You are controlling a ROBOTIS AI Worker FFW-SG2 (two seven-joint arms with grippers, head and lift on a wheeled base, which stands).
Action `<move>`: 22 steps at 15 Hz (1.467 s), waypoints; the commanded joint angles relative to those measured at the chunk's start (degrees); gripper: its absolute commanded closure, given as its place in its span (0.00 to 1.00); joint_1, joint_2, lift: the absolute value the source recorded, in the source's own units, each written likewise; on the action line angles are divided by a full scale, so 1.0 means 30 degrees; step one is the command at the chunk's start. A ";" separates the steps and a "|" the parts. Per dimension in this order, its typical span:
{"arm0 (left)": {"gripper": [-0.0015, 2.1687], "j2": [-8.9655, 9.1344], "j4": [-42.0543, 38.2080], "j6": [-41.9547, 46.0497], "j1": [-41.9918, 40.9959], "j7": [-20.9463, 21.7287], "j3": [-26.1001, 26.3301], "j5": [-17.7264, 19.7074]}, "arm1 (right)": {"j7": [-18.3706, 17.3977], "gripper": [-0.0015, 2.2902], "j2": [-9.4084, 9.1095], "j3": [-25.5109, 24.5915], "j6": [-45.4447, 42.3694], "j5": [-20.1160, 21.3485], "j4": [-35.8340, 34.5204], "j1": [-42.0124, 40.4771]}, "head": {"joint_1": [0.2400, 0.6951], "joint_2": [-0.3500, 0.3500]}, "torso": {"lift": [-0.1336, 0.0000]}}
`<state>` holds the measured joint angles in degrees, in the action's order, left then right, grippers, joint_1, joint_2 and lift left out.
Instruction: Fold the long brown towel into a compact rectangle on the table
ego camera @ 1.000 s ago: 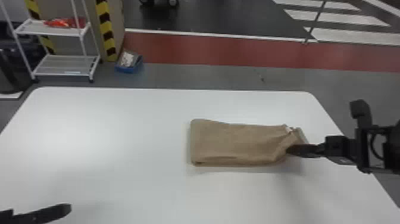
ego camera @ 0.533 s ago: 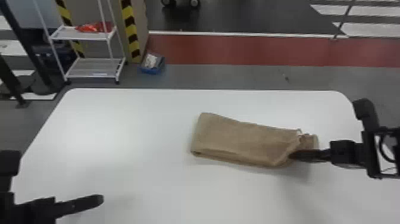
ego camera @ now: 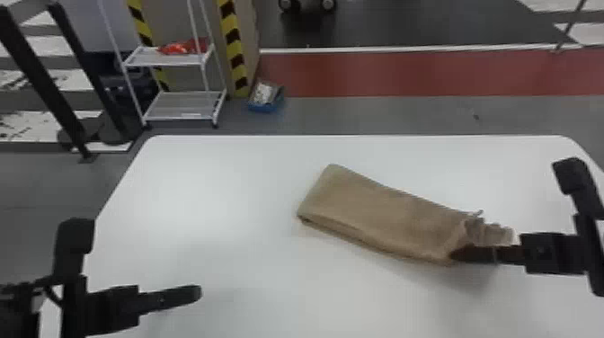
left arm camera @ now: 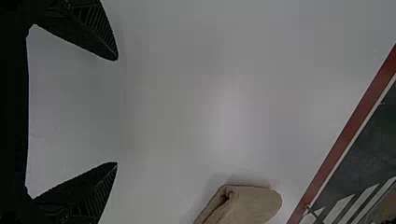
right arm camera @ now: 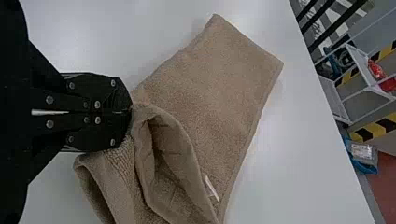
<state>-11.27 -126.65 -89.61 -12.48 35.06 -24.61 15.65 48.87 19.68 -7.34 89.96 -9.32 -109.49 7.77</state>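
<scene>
The brown towel (ego camera: pixel 377 211) lies on the white desk (ego camera: pixel 215 202), folded into a long band right of the middle. It slants, its left end farther from the robot than its right end. The right hand (ego camera: pixel 458 254) is closed on the towel's right end, fingers pinched together on the cloth. Beside them, in the right wrist view, the cloth bulges into open loops, and a small white tag (right arm camera: pixel 212 188) shows near one edge.

The left hand (ego camera: pixel 195 293) is empty and wide, its two fingers (left arm camera: pixel 93 37) well apart over the desk, clear of the towel.

On the floor past the desk, a low blue box (ego camera: pixel 263 108) holds a pale packet (ego camera: pixel 265 93). Near it stands a white rack (ego camera: pixel 184 107) with two shelves in view; a red bundle (ego camera: pixel 182 47) sits on the upper one. What the bundle is, I can't tell.
</scene>
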 commanded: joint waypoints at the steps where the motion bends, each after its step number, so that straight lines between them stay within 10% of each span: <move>1: 0.04 0.0005 -0.0030 -0.0140 0.0000 0.0003 0.0088 -0.0003 | 0.0291 0.57 0.0382 -0.0777 0.0040 -0.0146 -0.0154 -0.0892 | 1.00 0.62 | 0.08; 5: 0.04 0.0005 -0.0030 -0.0140 0.0000 0.0003 0.0527 -0.0120 | 0.0672 0.56 0.1261 -0.2739 0.0040 -0.0088 -0.0360 -0.2064 | 1.00 0.54 | 0.08; 8: 0.04 0.0005 0.0000 -0.0140 0.0000 0.0003 0.0556 -0.0120 | 0.1024 0.12 0.1378 -0.3472 0.0040 -0.0176 -0.0330 -0.2357 | 1.00 0.44 | 0.08; 16: 0.04 -0.0112 0.0029 -0.0140 -0.0058 0.0120 0.0351 -0.0032 | 0.0614 0.10 0.0968 -0.5054 0.0040 -0.1260 -0.0213 -0.1596 | 1.00 0.40 | 0.08; 22: 0.04 -0.0171 0.0029 -0.0140 -0.0146 0.0208 0.0322 0.0027 | -0.0324 0.10 0.0821 -0.2798 0.0040 0.0439 0.3654 0.1217 | 1.00 0.40 | 0.08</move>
<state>-11.72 -126.54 -89.61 -12.89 35.61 -23.58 15.65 47.94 22.22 -17.55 89.96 -9.65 -101.39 9.76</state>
